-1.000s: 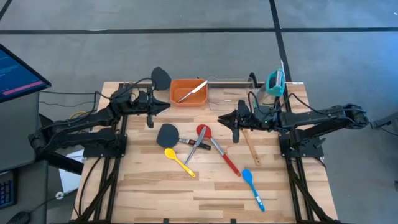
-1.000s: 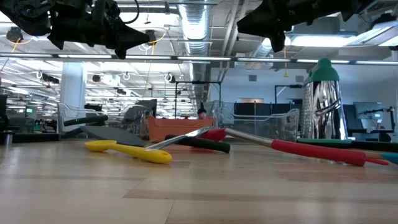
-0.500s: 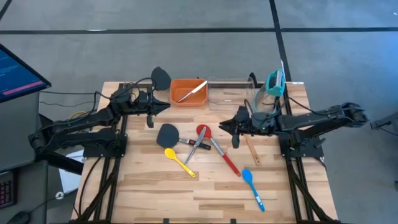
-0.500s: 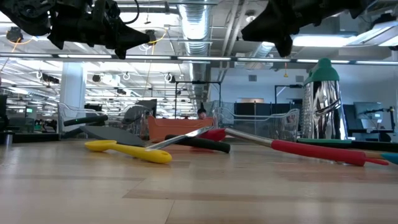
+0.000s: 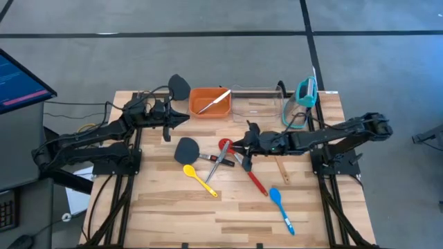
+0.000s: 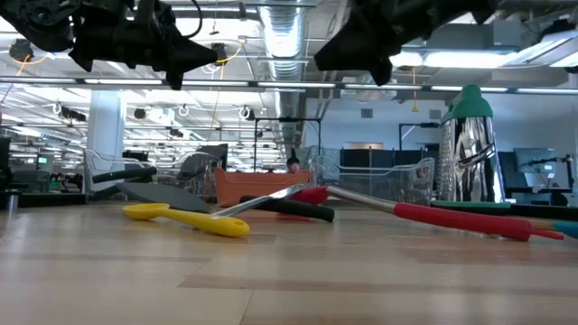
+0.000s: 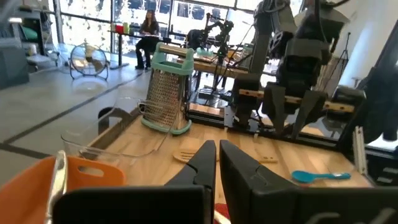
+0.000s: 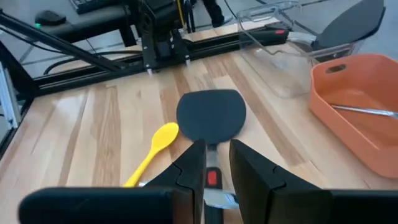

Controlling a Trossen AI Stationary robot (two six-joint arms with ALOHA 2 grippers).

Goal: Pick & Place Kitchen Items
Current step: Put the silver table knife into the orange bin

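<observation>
Several utensils lie flat mid-table: a black spatula, a yellow spoon, a metal table knife and a long red spoon crossing each other, a wooden fork and a blue spoon. My right gripper hovers open above the knife and the red spoon; its wrist view looks down the spatula's handle toward its blade. My left gripper is shut and empty, in the air near the orange bin.
The orange bin holds a metal utensil. A clear bin stands to its right, then a teal-handled grater. Another black spatula lies at the far edge. Bare wood lies toward the near edge.
My right gripper has gone toward the table's left edge, from beside the wooden fork to above the crossed knife and red spoon. No utensil has moved.
</observation>
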